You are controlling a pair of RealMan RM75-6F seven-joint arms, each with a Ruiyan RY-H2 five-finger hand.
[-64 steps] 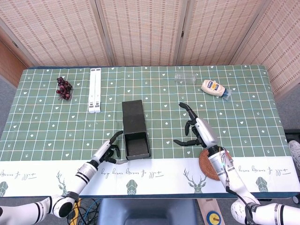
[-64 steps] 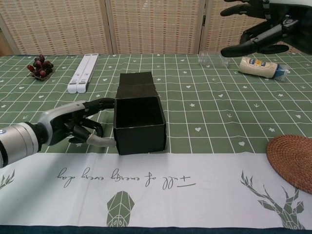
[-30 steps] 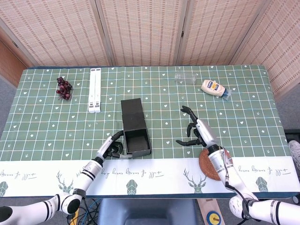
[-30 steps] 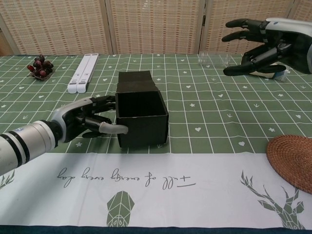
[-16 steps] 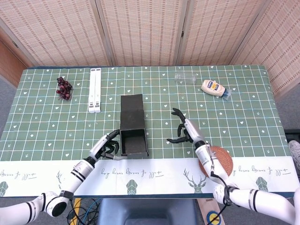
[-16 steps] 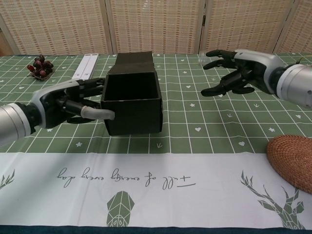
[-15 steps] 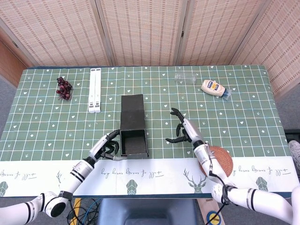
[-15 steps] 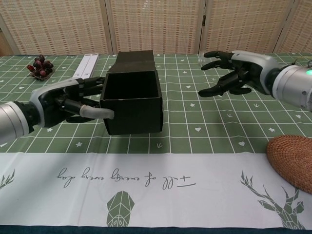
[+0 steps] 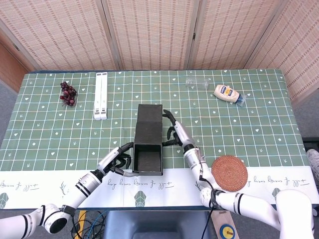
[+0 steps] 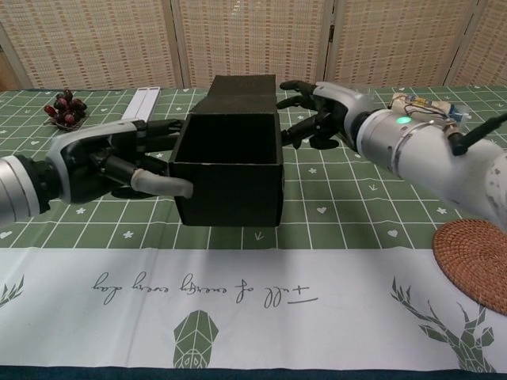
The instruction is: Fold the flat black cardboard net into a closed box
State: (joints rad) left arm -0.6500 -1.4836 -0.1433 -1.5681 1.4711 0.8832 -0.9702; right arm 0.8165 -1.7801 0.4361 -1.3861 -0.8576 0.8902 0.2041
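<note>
Closing stage: left robot hand (image 10: pixel 111 162) grips raised box (image 10: pixel 230 170), thumb against its front; right robot hand (image 10: pixel 321 111), fingers spread, holding nothing, touches lid flap (image 9: pixel 150 112). Next: folding flap over.

Open black box (image 9: pixel 149 141) between left robot hand (image 9: pixel 118 158) and right robot hand (image 9: pixel 174 132), both touching its sides.

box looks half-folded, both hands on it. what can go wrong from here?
1. The left robot hand holds the box only by its left wall, seemingly off the table; it could twist or slip.
2. The right robot hand presses near the lid, which lies open behind; a skewed push could crease it.
</note>
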